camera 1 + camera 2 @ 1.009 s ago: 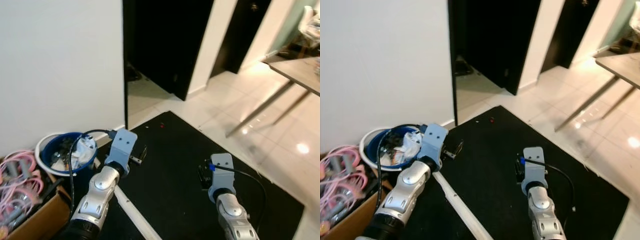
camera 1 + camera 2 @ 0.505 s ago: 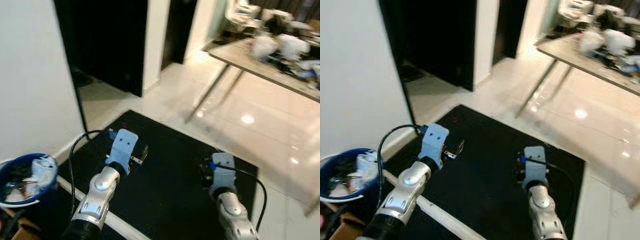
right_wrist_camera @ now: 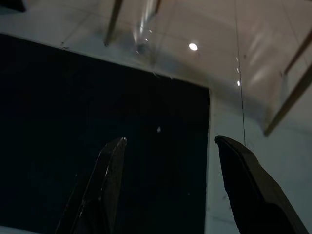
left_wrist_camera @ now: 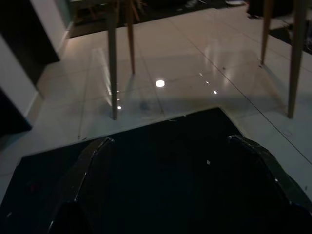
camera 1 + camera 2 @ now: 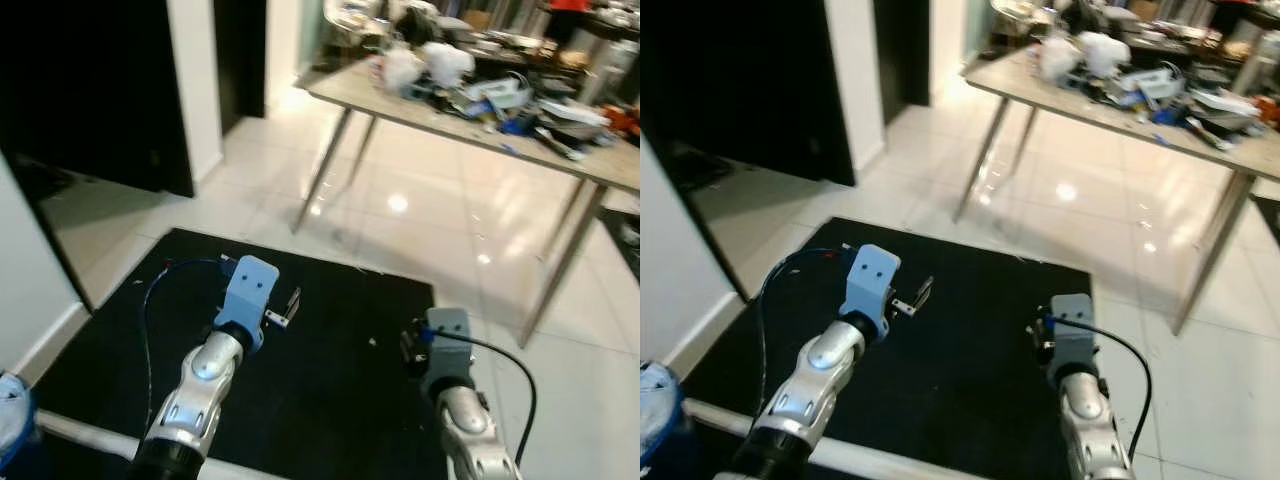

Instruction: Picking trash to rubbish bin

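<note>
You're hunting for trash right now, both grippers empty with fingers spread: left gripper (image 4: 170, 190) and right gripper (image 3: 168, 185) hover over the black mat (image 5: 330, 330). One candidate is a tiny white speck (image 3: 158, 129) on the mat between the arms (too small to tell any long axis or heading). Step in slow, keep it centred.

1. No text, label, brand, number or sign can be read in any view.
2. The clutter on the long pale-topped table (image 5: 470, 120) is too small and blurred to show any lettering.
</note>
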You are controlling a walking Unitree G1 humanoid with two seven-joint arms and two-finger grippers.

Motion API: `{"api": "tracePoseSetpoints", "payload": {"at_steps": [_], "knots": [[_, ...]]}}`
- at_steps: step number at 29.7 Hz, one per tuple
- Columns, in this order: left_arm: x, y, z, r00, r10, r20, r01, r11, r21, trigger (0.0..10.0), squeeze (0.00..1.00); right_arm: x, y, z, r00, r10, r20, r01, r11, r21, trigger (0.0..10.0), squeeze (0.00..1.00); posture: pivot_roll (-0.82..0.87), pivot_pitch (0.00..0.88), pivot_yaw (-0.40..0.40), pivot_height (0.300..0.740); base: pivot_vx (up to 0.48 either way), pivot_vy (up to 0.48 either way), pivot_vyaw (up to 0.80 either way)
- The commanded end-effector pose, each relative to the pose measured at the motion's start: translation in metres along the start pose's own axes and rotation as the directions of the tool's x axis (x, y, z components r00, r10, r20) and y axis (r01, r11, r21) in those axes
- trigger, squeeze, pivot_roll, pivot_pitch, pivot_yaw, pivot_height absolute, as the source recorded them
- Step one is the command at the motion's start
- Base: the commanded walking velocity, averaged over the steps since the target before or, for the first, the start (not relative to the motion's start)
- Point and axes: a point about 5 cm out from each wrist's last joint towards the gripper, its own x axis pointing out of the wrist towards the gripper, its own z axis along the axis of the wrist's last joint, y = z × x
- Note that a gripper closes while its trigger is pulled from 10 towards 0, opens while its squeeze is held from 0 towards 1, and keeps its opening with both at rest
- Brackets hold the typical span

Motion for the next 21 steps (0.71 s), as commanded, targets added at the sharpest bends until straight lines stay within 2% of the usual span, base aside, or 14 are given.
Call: {"api": "tracePoseSetpoints", "payload": {"at_steps": [1,8,16,21], "knots": [[-0.0006,-0.0031,-0.0006,1.0,-0.009,0.004,0.009,1.0,-0.019,10.0,0.0,-0.0007,-0.0032,-0.0019,1.0,-0.008,-0.014,0.008,1.0,-0.005,10.0,0.0,-0.09,0.065,-0.013,0.74,0.0,0.0,-0.8],[-0.0012,-0.0025,-0.0018,1.0,-0.013,-0.004,0.013,1.0,-0.005,10.0,0.0,-0.0002,-0.0043,-0.0012,1.0,-0.012,-0.013,0.012,1.0,-0.004,10.0,0.0,-0.1,0.066,-0.016,0.74,0.0,0.0,-0.8],[-0.0002,0.0,0.0024,1.0,-0.006,0.023,0.007,0.999,-0.035,10.0,0.0,0.0007,-0.0059,-0.0011,1.0,-0.019,-0.022,0.019,1.0,-0.01,10.0,0.0,-0.09,0.063,-0.02,0.74,0.0,0.0,-0.75],[-0.0007,-0.0024,0.0043,0.999,-0.019,0.035,0.02,0.999,-0.049,10.0,0.0,0.0016,-0.0044,-0.0026,0.999,-0.008,-0.036,0.007,1.0,-0.029,10.0,0.0,-0.09,0.063,-0.022,0.74,0.0,0.0,0.0]]}}
